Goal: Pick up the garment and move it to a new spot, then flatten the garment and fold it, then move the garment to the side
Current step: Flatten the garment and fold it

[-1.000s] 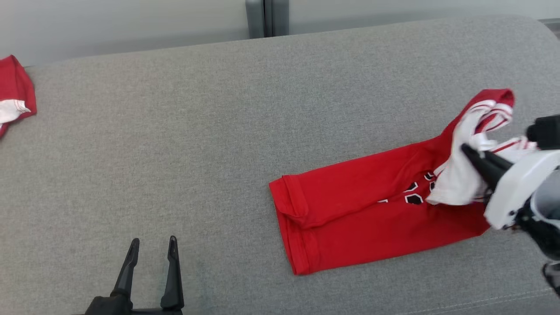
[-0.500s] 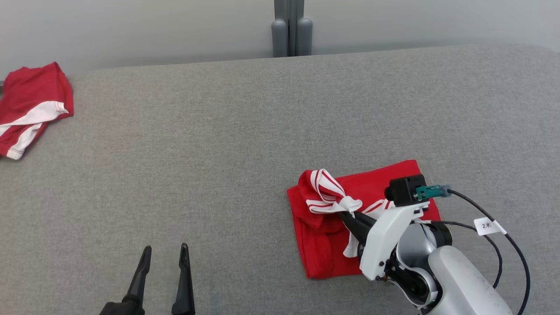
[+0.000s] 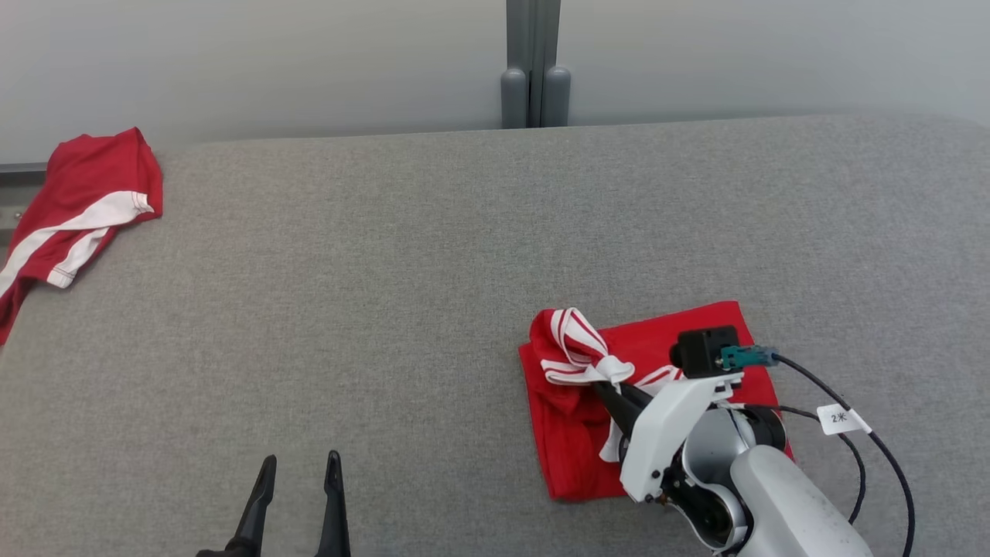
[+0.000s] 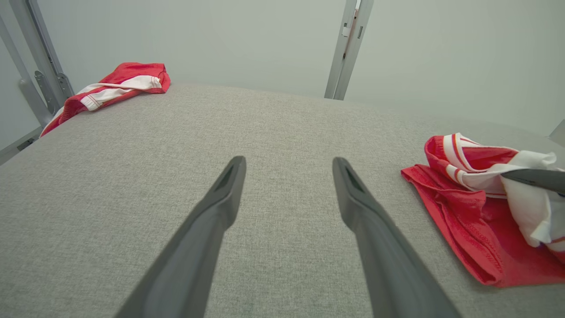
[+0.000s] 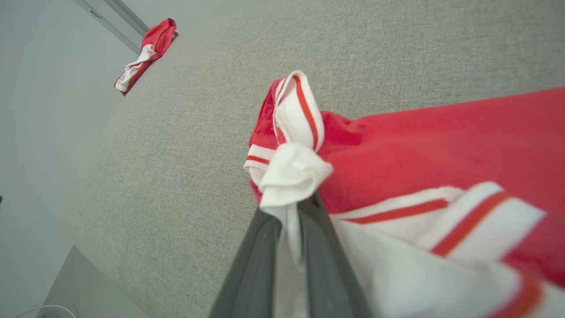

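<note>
Red garment point(image 3: 572, 452) sits right of centre on the grey fabric table point(image 3: 387, 271), close to the near edge.

Head view: garment is doubled over into a rough rectangle, with the white striped trim bunched on top at its left end. Right gripper point(image 3: 603, 389) is clenched on that white trim. Left gripper point(image 3: 302, 462) hangs at the near edge, left of centre, jaws spread, nothing in them, well apart from the garment. Second red garment point(image 3: 85, 201) lies at the far left corner, part draped over the left edge.

Left wrist view: left gripper point(image 4: 289, 163) is wide apart over bare fabric. The garment point(image 4: 459, 229) lies off to one side with a dark right-gripper finger on its white part.

Right wrist view: right gripper point(image 5: 293, 212) has both fingers pinched together with white cloth pinned between them. Red body of the garment point(image 5: 419, 141) lies flat beyond.

Status, my read: relocation done, fold in progress. One fold-over is down, but the trim is lumpy and not released. Left to do: drop the trim, tidy or finish the fold, then shift the garment to the side.
</note>
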Controlling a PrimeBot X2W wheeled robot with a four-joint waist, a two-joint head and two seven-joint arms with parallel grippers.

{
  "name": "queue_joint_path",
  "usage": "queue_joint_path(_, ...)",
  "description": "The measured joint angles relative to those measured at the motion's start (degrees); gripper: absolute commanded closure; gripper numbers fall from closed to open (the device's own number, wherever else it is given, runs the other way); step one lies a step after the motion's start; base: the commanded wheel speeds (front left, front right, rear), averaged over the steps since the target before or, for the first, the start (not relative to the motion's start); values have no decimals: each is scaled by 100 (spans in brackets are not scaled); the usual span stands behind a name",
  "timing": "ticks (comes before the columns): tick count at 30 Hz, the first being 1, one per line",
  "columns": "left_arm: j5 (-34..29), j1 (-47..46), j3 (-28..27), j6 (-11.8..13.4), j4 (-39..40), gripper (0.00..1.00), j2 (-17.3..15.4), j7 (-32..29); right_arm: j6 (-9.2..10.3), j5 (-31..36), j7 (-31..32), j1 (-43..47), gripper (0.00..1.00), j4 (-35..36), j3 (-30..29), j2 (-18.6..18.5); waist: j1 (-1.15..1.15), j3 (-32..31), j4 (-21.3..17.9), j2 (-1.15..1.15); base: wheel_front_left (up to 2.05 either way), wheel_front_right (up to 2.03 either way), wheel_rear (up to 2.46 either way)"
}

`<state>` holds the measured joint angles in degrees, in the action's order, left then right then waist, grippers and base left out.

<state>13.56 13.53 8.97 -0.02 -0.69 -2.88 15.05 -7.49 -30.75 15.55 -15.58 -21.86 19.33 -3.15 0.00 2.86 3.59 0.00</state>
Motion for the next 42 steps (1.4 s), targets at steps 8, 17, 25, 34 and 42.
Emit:
queue_joint_path(8,-7,3,35,-11,-38,0,0,0,0,-524,-475,7,0,198,436,33,0,-48,-141,0,0,0,0)
queue_joint_path(17,-29,28,-131,-49,-23,0,0,0,-1,109,-1530,419,0,1040,-233,-218,0,-47,-330,0,0,0,0)
queue_joint_path(25,20,50,-98,-48,-41,0,1,0,0,1072,-2039,1119,0,793,-1294,-578,0,-99,-441,0,0,0,0)
queue_joint_path(34,47,48,-105,-22,-51,0,1,0,-2,2349,-2972,1380,22,133,-1572,-533,0,-152,-371,0,0,0,0)
queue_joint_path(42,35,-101,-154,-56,-24,0,1,0,-2,2452,-3030,749,100,-767,-708,-141,0,70,-243,0,0,0,0)
